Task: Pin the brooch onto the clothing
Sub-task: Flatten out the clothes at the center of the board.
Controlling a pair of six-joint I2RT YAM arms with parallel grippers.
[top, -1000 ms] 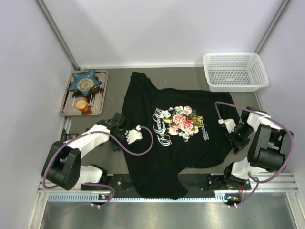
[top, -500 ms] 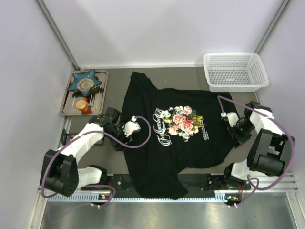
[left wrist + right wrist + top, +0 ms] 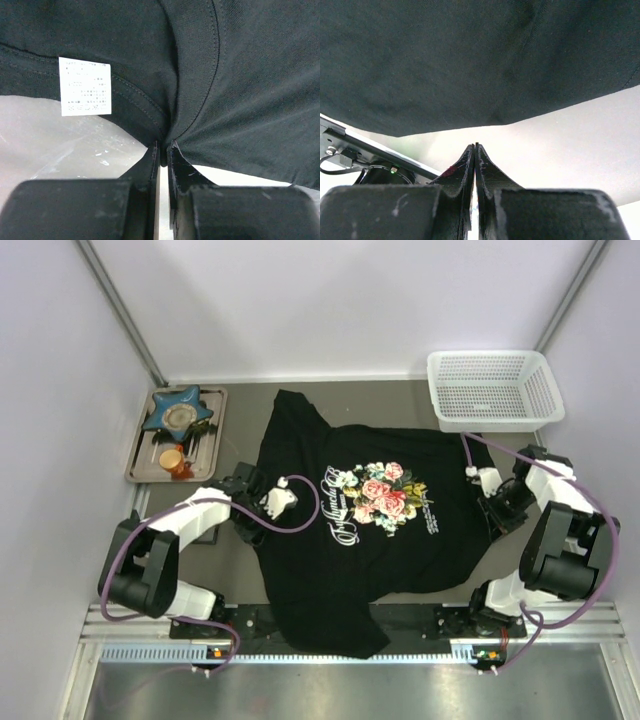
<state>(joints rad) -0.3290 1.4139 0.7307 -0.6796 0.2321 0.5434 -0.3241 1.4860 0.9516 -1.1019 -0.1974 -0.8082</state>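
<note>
On the grey table (image 3: 400, 392), the left gripper (image 3: 162, 146) pinches the black T-shirt (image 3: 240, 90) (near its white label (image 3: 85, 86)); the right gripper (image 3: 475, 146) sits closed and empty beside the fabric.

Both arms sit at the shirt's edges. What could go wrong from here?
1. The left gripper pinches only a small fold of the T-shirt at the tips of its jaws; a pull could slip it free.
2. The right gripper is shut short of the shirt's edge, holding nothing, so a one-sided pull may bunch the fabric.
</note>
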